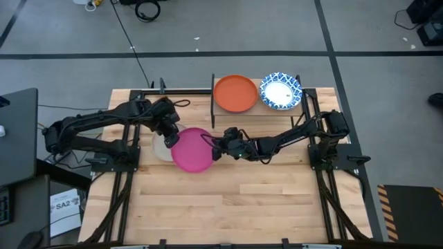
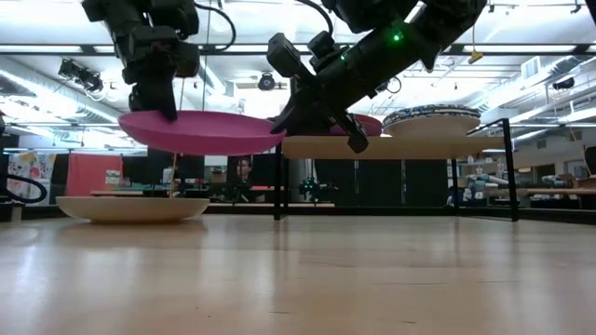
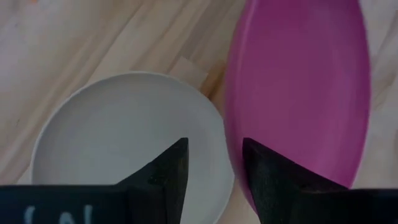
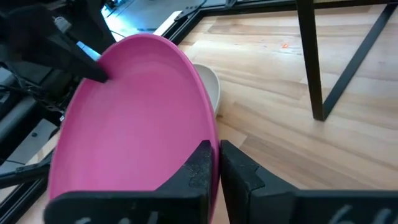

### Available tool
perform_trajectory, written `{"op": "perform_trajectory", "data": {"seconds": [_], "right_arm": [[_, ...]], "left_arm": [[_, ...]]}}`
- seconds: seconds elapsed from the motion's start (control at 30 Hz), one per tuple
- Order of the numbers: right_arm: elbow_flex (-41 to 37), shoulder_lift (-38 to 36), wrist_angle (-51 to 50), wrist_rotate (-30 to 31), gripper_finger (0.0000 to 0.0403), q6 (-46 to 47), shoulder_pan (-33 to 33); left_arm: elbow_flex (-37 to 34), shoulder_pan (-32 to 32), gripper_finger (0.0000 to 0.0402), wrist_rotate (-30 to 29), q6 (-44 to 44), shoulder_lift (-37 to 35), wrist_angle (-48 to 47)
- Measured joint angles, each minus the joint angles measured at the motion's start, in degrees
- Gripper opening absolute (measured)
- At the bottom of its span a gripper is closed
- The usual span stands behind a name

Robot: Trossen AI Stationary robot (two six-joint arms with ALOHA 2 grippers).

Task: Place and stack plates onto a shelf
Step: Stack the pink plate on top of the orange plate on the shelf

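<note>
- Handoff spot, basically: your magenta plate [image 1: 191, 149] is up in the air over the middle of the tabletop [image 1: 228, 207], roughly level, with both arms meeting at it.
- Your right gripper [image 4: 219, 163] is clamped on the plate's rim on the side facing the right arm; in the right wrist view the two dark fingers pinch the pink edge with barely a gap between them.
- Your left gripper [image 3: 214, 163] is at the opposite edge of the same plate. Its fingers are spread apart, and in the left wrist view the magenta rim sits just beside one finger [image 3: 264, 171], not squeezed. So that one's open and isn't holding anything.
- Right under the left gripper there's a cream-white plate [image 3: 124, 140] lying flat on the table, partly tucked under the magenta plate's edge when you look from above.
- Your shelf [image 2: 391, 147] stands at the far side of the table on thin black legs.
- On it you've got an orange plate [image 1: 235, 93] and, next to it on the right arm's side, a white plate with a blue patterned rim [image 1: 280, 90]. From the low view I can't tell if either is a stack.
</note>
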Motion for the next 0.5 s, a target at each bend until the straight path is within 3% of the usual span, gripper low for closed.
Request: {"op": "perform_trajectory", "data": {"seconds": [0.5], "right_arm": [[-0.1,-0.1,-1.1,-0.9,0.0021,-0.3,0.2]], "left_arm": [[-0.1,0.1,0.0155,-0.5,0.3,-9.4,-2.7]]}}
